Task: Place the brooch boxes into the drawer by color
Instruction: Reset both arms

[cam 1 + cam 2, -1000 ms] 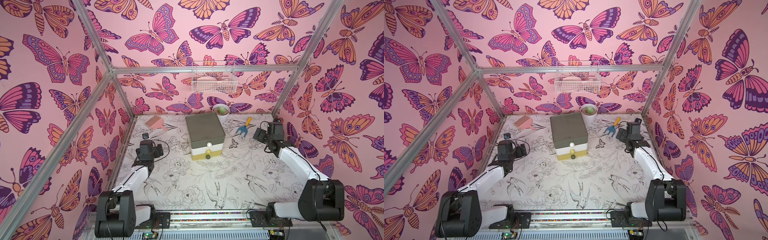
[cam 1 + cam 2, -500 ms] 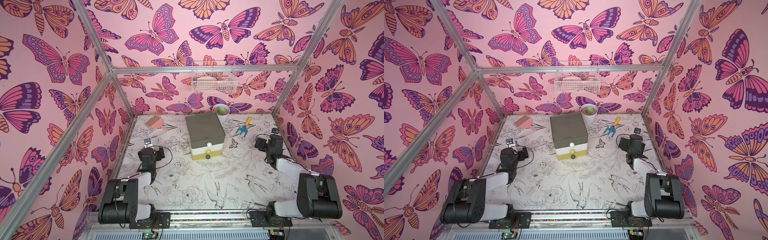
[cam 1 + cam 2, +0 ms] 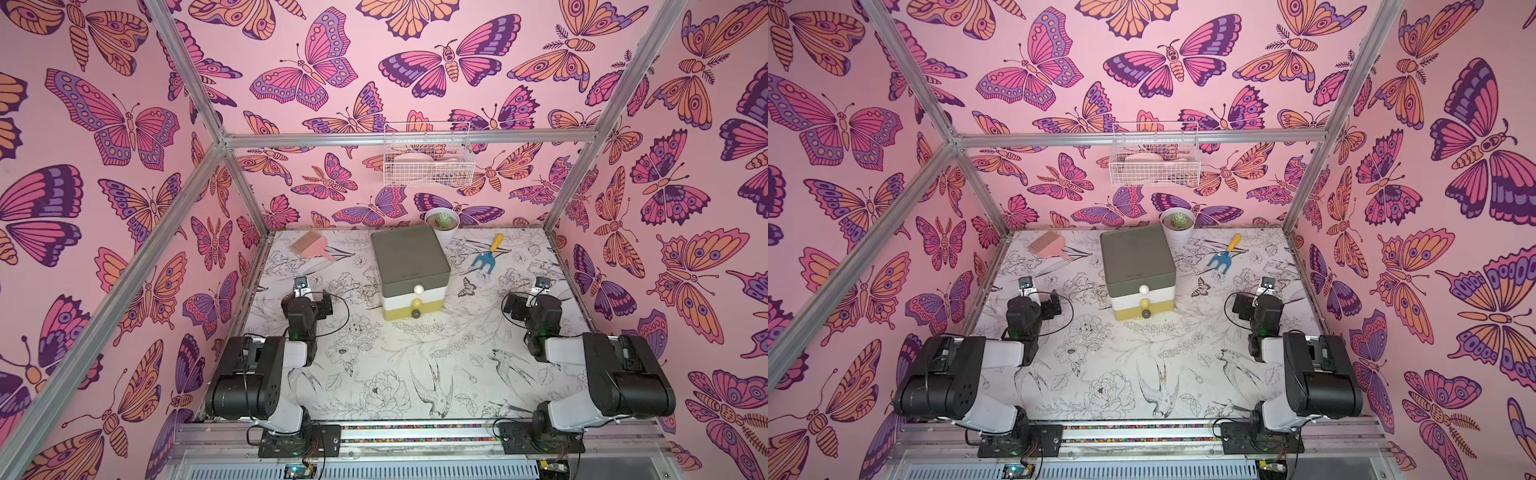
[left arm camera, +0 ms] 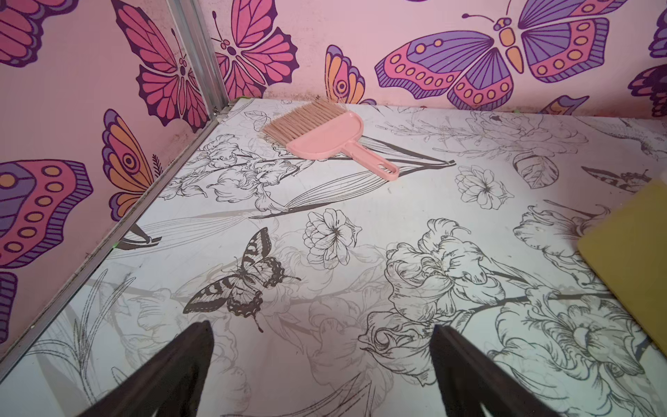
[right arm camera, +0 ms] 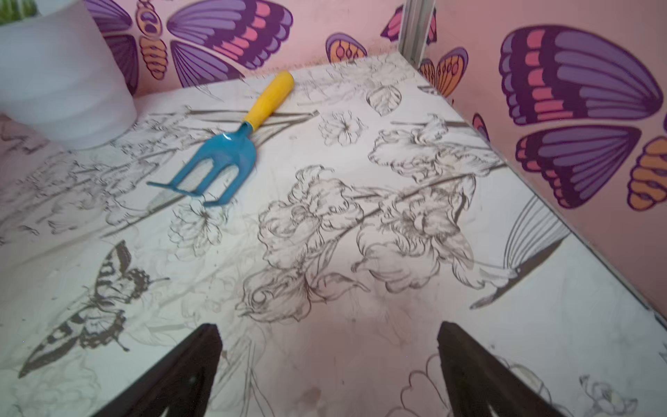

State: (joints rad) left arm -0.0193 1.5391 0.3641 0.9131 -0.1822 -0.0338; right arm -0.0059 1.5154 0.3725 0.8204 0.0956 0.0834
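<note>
The drawer [image 3: 409,266] [image 3: 1138,266] stands at mid-table towards the back, with a grey-green top tier, a white middle and a yellow bottom. All three tiers are pushed in, each with a ball knob facing the front. Its yellow corner [image 4: 635,249] shows in the left wrist view. No brooch boxes are in view anywhere. My left gripper [image 4: 321,328] [image 3: 309,305] hangs open over bare table, left of the drawer. My right gripper [image 5: 330,328] [image 3: 532,305] hangs open to the drawer's right. Nothing is between either pair of fingers.
A pink hand brush [image 3: 311,247] [image 4: 325,137] lies at the back left. A blue-and-yellow toy fork [image 3: 486,257] [image 5: 231,144] lies at the back right. A white pot with a succulent [image 3: 442,222] stands behind the drawer. A white wire basket [image 3: 428,160] hangs on the back wall.
The right gripper has come down nearer the table, while the left gripper has hardly moved. Both grippers stay open.
</note>
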